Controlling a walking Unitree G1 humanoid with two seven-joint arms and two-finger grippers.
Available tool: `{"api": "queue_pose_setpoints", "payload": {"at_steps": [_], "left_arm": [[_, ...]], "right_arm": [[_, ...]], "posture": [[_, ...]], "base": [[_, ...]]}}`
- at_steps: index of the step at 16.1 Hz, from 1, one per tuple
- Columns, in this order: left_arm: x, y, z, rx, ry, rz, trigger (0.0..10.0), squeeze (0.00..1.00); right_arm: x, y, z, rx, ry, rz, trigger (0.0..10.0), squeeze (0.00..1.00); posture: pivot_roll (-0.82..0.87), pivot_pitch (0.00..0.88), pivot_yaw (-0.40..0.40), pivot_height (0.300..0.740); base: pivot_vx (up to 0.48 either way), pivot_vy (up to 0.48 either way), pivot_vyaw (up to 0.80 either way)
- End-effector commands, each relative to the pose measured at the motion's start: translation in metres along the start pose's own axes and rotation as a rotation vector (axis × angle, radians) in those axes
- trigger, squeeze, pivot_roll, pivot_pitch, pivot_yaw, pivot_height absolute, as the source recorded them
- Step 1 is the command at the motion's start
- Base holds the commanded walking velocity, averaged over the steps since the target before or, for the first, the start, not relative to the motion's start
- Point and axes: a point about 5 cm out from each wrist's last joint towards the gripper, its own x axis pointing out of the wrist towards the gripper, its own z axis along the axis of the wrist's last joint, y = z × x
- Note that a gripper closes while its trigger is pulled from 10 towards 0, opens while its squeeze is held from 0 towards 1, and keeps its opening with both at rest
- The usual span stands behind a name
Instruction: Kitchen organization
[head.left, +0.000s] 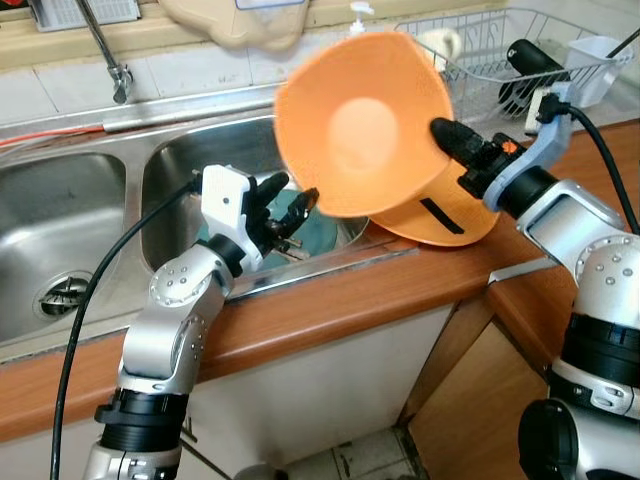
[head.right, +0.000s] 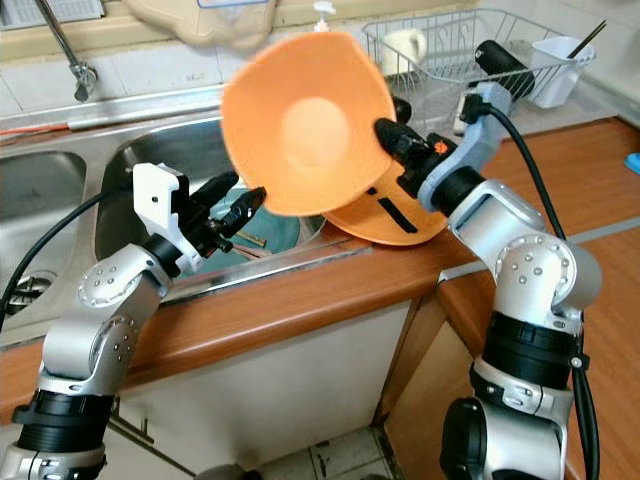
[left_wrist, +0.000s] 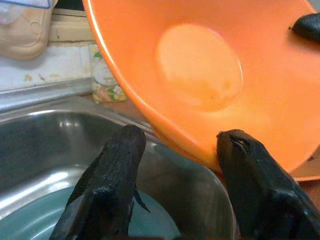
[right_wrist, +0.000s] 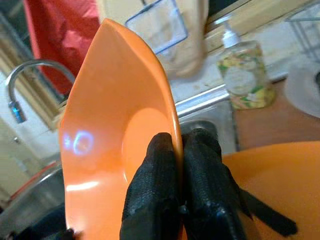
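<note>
Right end effector (head.left: 445, 132) pinches the orange bowl's (head.left: 355, 125) rim, bowl raised tilted at frame centre above the sink (head.left: 190, 160); left end effector (head.left: 295, 205) wide beneath. Transfer step; next needs placement

I see a smooth, faintly glossy orange plastic bowl (head.left: 362, 125) pinched in my right pincer (head.left: 447, 133), whose black fingers (right_wrist: 200, 190) look matt and finely textured. Beneath the bowl, the sink (head.left: 190, 165) is brushed, shiny steel; the counter (head.left: 400, 285) beside the sink is polished reddish wood.
</note>
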Motion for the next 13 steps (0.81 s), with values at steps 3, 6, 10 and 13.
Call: {"api": "queue_pose_setpoints", "payload": {"at_steps": [3,6,10,13], "left_arm": [[0.0026,0.0026,0.0071,-0.086,-0.032,0.009,9.3,0.0],[0.0024,0.0043,0.01,-0.149,-0.055,0.016,0.0,0.0],[0.0012,0.0048,0.0097,-0.16,-0.046,0.022,0.0,0.0],[0.0012,0.0034,0.0084,-0.176,-0.044,0.025,0.0,0.0]], "right_arm": [[-0.0021,0.0186,-0.0001,-0.024,-0.002,0.126,0.0,0.0],[-0.0023,0.0213,-0.004,-0.028,0.009,0.139,0.0,0.0],[-0.0016,0.0198,-0.0055,-0.025,0.009,0.124,0.0,0.0],[-0.0015,0.0199,-0.006,-0.025,0.009,0.123,0.0,0.0]], "posture": [[-0.01,0.0,0.078,0.74],[-0.01,0.0,0.077,0.74],[-0.01,0.0,0.076,0.74],[-0.01,0.0,0.075,0.74]], "base": [[0.0,0.0,0.0],[0.0,0.0,0.0],[0.0,0.0,0.0],[0.0,0.0,0.0]]}}
